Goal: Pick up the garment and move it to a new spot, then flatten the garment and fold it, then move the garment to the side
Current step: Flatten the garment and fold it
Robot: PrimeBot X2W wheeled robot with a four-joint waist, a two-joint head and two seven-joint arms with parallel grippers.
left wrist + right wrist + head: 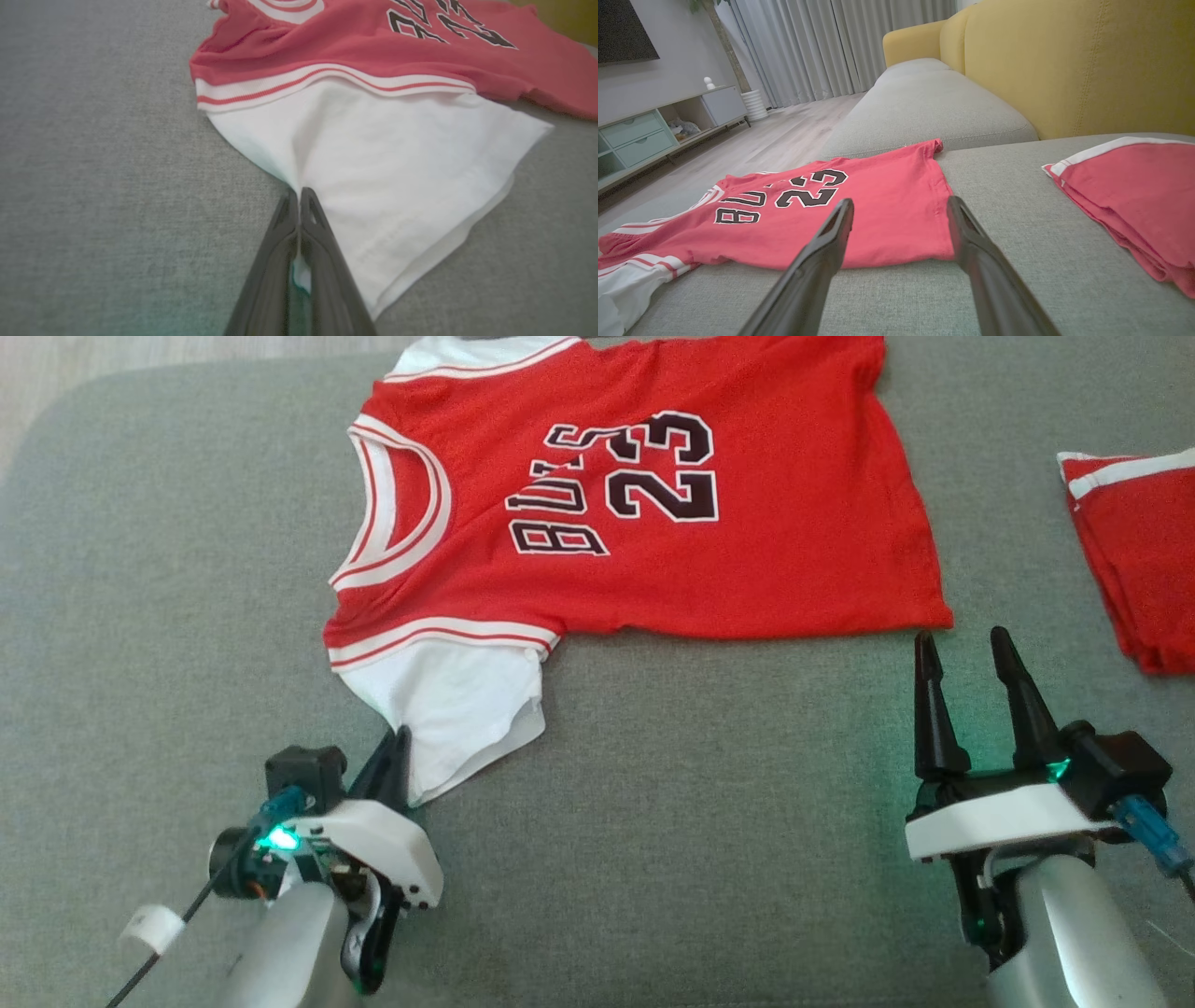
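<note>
The garment (653, 523), a red jersey with "23" and dark lettering on the chest, lies spread almost flat on the grey seat cushion (140, 616). From my head camera its neckline points to the left and its hem to the right. Some creases run through the lettering. Its near white sleeve (457, 709) sticks out towards me and is drawn into a point at its left edge.

My left gripper (400, 737) has that point. On the left wrist camera the two dark fingers (322, 242) are clenched together on the sleeve's edge (397, 163), with a sliver of white fabric showing between them lower down. The cloth fans out from the pinch.

My right gripper (963, 639) sits just short of the jersey's near hem corner, fingers (1022, 700) released and spread, grasping nothing. The tips are near the red edge, but I cannot tell whether they touch the cushion.

Off to the right, well apart from the jersey, a second red garment (1139, 569) with white trim lies folded on the same cushion. The right wrist camera shows the yellow backrest (1064, 60) rising behind it.
</note>
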